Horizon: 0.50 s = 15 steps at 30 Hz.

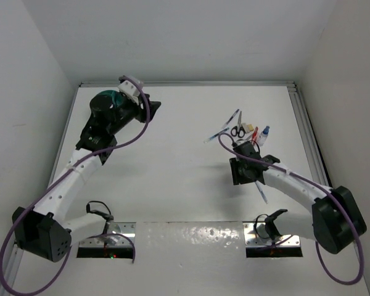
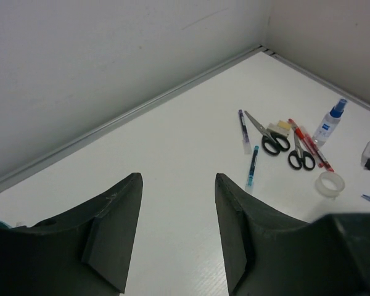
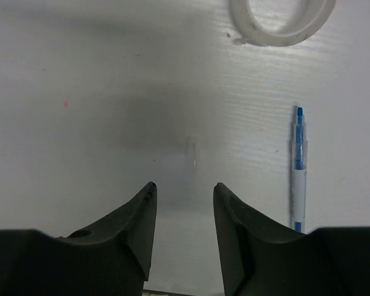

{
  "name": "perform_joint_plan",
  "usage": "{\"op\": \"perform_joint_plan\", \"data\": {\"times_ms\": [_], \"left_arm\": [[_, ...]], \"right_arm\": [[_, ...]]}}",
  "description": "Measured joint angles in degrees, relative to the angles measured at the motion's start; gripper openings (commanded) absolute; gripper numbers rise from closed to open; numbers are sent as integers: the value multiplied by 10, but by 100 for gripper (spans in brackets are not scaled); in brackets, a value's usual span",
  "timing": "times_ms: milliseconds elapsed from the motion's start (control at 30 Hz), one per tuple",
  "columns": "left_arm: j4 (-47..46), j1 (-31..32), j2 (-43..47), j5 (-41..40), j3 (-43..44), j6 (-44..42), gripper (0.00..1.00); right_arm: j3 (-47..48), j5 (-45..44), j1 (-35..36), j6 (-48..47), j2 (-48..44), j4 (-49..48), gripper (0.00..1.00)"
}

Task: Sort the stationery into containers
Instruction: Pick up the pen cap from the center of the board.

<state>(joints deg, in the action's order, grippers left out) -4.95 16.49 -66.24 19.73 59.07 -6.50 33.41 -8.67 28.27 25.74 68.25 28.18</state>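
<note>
The left arm (image 1: pixel 80 166) stretches far out, and the left gripper (image 2: pixel 177 185) has wide, empty jaws with the teal organiser (image 1: pixel 113 100) just behind them. The right gripper (image 3: pixel 184 191) points down at the bench (image 3: pixel 80 61) with narrow, empty jaws. A blue pen (image 3: pixel 299 172) lies to their right, and the tape ring (image 3: pixel 283 38) is ahead.

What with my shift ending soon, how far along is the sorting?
Done: nothing that shows; the left arm hides most of the teal organiser. In hand: nothing, left gripper and right gripper both open, empty. Left: both scissors, red pen, blue pens, blue-capped bottle, beige block and tape ring all lie on the table.
</note>
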Motion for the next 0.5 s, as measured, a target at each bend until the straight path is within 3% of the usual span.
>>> {"op": "perform_joint_plan", "data": {"times_ms": [500], "left_arm": [[-24, 16, 82, -60, -89, 49, 48]], "right_arm": [[24, 14, -4, -6, 147, -26, 33]]}}
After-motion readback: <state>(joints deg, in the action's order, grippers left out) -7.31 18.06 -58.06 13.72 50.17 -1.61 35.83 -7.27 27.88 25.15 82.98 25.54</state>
